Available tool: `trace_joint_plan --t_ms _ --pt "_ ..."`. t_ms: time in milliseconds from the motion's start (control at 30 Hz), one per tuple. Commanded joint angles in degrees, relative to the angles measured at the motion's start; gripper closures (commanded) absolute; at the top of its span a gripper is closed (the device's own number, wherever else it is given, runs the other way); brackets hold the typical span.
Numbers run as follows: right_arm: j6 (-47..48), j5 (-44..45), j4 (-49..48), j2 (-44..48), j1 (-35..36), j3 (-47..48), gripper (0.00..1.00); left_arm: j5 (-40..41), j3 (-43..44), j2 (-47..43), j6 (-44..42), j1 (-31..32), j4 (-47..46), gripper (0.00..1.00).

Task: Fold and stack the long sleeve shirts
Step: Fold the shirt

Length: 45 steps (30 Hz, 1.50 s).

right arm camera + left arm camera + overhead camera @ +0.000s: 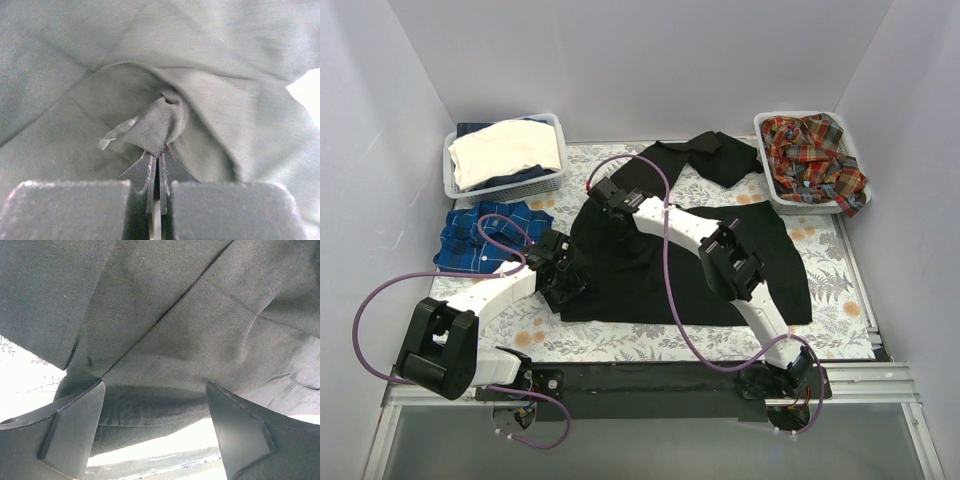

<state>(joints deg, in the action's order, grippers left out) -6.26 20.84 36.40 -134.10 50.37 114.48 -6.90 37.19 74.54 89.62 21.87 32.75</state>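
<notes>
– White walls [650, 60] close in the floral surface [825, 265]. Where is the black shirt [620, 290]?
– It's spread mid-surface, its long axis running left to right. Your right tool [156, 172] is clenched on a fold at the far-left corner. Your left tool [156, 425] hangs released over the near-left hem, the nearer arm there.

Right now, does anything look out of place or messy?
The red plaid shirt hangs over the right basket rim at its near corner. The sleeve of the black shirt lies bunched at the table far edge.
</notes>
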Motion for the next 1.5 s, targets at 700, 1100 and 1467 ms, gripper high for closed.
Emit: trace_joint_plan --t_ms 700,1100,1467 --pt "3.8 11.7 -2.8 41.5 -0.9 -10.8 0.99 11.4 10.9 -1.3 -8.1 0.3 3.1 0.19" --pt "6.1 12.0 -4.0 28.9 -6.2 8.1 0.99 11.8 13.5 -6.2 -8.3 0.3 4.3 0.19" --pt "3.8 0.4 -4.4 29.2 -7.2 2.4 0.99 11.1 13.8 -10.6 -9.6 0.3 7.1 0.20"
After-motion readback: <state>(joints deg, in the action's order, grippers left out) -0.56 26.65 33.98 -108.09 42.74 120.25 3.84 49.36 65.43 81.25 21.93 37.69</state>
